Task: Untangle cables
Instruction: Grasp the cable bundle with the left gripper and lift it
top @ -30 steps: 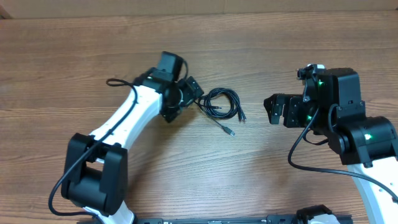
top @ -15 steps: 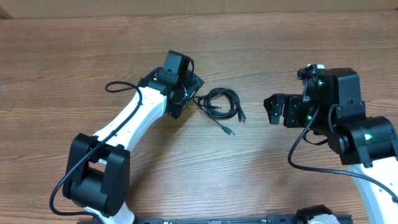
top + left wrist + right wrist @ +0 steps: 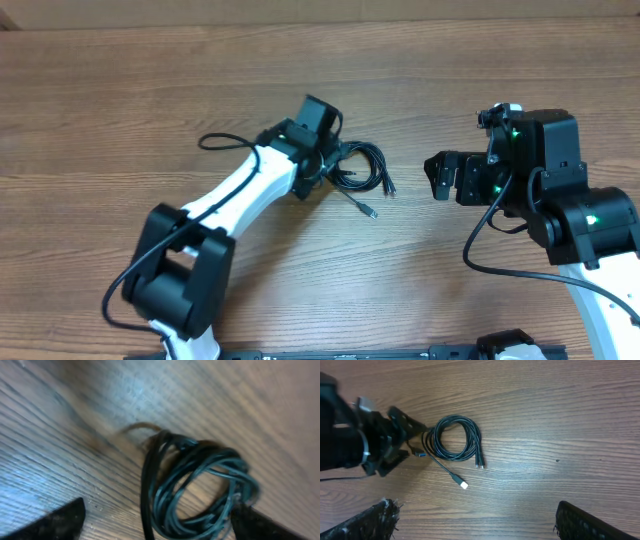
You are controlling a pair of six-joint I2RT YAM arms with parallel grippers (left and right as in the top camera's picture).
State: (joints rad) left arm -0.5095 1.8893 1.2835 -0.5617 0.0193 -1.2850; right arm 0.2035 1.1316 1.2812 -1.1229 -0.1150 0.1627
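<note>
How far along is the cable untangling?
Done: nothing; the cables lie in one coil, plugs trailing. In hand: the left gripper has its jaws open at the coil's edge, not yet closed. To do: grip, pull strands apart. The right gripper hangs open, well clear.

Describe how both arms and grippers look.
The left arm has white links, black joints and a loose black cable. The right arm shows black housings with green lights, a white link and a black cable. Left gripper and right gripper are black, two-fingered.
</note>
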